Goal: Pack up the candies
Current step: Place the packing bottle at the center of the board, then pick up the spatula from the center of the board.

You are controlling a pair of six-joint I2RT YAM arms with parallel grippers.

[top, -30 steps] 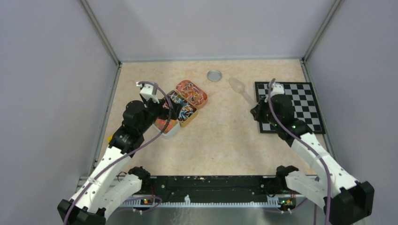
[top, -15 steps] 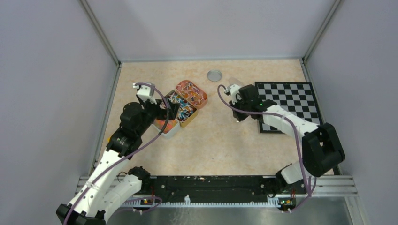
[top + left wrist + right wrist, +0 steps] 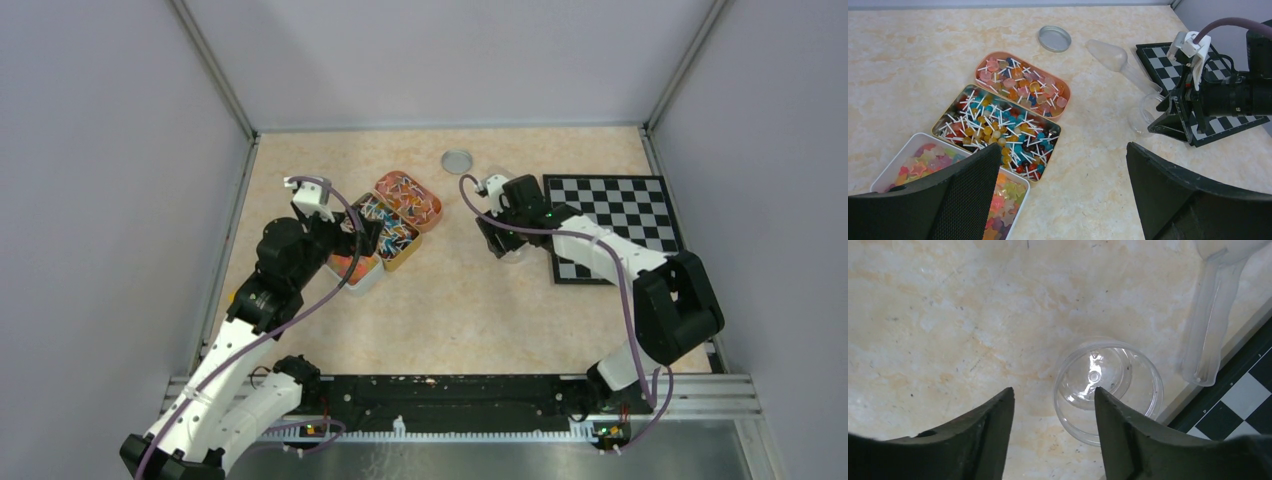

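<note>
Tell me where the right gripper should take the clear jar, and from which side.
The clear jar stands upright, mouth open, with the checkered mat and scoop crowding one side. So probably pinch its rim wall on the opposite side, from straight above, one finger inside, one outside.

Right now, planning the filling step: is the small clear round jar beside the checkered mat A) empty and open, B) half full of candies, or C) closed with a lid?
A: the right wrist view looks down into the small clear round jar, showing only its bare bottom; the round silver lid lies apart.
</note>
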